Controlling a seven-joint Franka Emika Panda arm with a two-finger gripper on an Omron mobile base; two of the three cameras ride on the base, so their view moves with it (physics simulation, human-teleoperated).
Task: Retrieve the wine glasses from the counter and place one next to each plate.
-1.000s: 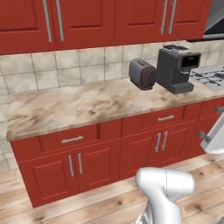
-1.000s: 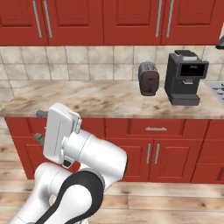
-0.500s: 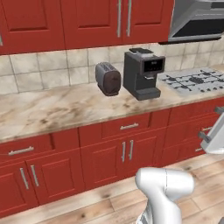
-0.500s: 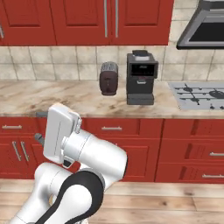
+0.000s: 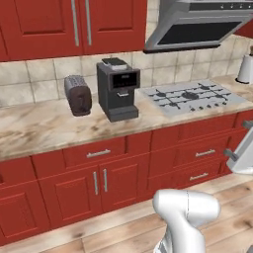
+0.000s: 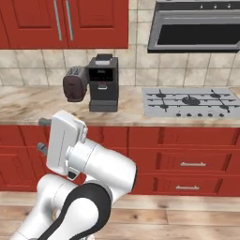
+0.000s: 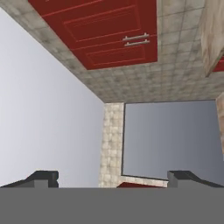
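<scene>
The counter (image 5: 39, 131) (image 6: 23, 105) is beige-brown marbled stone over red cabinets, with a grey gas hob (image 5: 192, 96) (image 6: 192, 101) set in. The wine glasses and the plates are out of view. My gripper (image 6: 42, 136) is held in front of the cabinet fronts, below the counter edge, pointing left in the right base view. It stands at the right edge of the left base view (image 5: 238, 139). In the hand view the gripper (image 7: 113, 177) is open, its fingertips (image 7: 41, 177) far apart with nothing between them, facing red cupboard doors (image 7: 109, 33) and tiled wall.
A dark toaster (image 5: 78, 95) (image 6: 75, 84) and a black coffee machine (image 5: 117, 89) (image 6: 103, 82) stand on the counter left of the hob. A steel range hood (image 5: 197, 27) (image 6: 194, 28) hangs above it. A white upright roll (image 5: 244, 69) stands at the far right.
The whole picture has slid left: the base has driven right along the counter. The hob has come fully into view, and more of the hood. The arm keeps its pose and the gripper stays open.
</scene>
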